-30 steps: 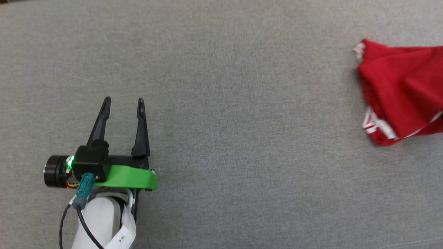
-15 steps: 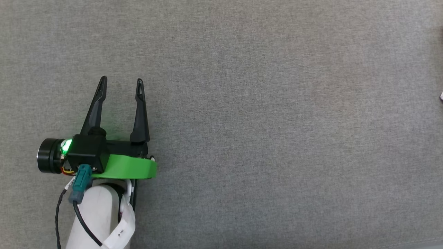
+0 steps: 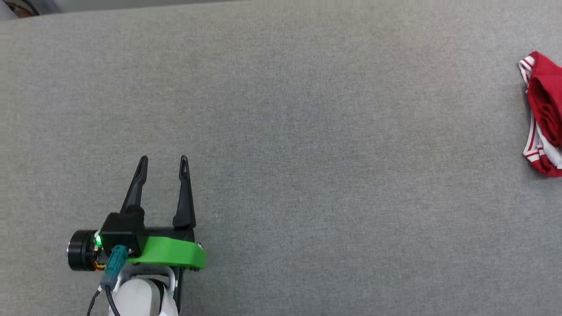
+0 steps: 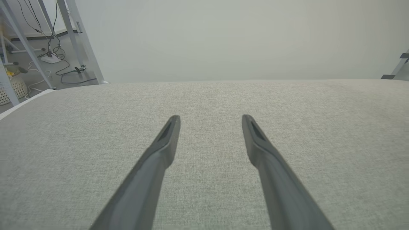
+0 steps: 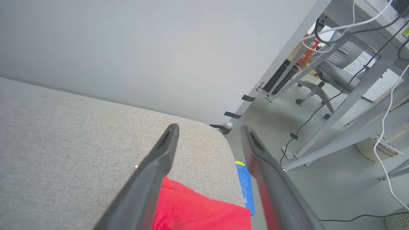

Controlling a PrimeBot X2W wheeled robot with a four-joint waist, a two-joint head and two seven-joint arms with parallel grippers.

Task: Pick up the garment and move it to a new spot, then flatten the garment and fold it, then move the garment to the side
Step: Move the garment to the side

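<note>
Left tool (image 3: pixel 163 159), two long dark fingers on a black body with a bright green plastic band (image 3: pixel 171 253) behind them, sits at the near left of the grey woven-fabric tabletop (image 3: pixel 307 153). Its fingers point toward the far side and stand spread apart with nothing between them. The left wrist view shows the same tool (image 4: pixel 211 118) over bare grey fabric, and a plain pale wall (image 4: pixel 223 38) rises beyond the tabletop's far edge. At the far right edge of the head view lies the red jersey-style garment with red-and-white striped trim (image 3: pixel 544 114), bunched on the tabletop, cut off by the picture's edge and well apart from the left tool. In the right wrist view the right tool (image 5: pixel 210 127) has its two dark fingers parted and no cloth between them. It is tilted over the tabletop's rounded right corner, and the red garment (image 5: pixel 198 210) lies on the fabric below it near that corner. A blue strip (image 5: pixel 244 185) runs down the tabletop's side just beside the garment. Grey metal frame legs (image 5: pixel 319 134) and trailing cables stand on the floor farther right.
</note>
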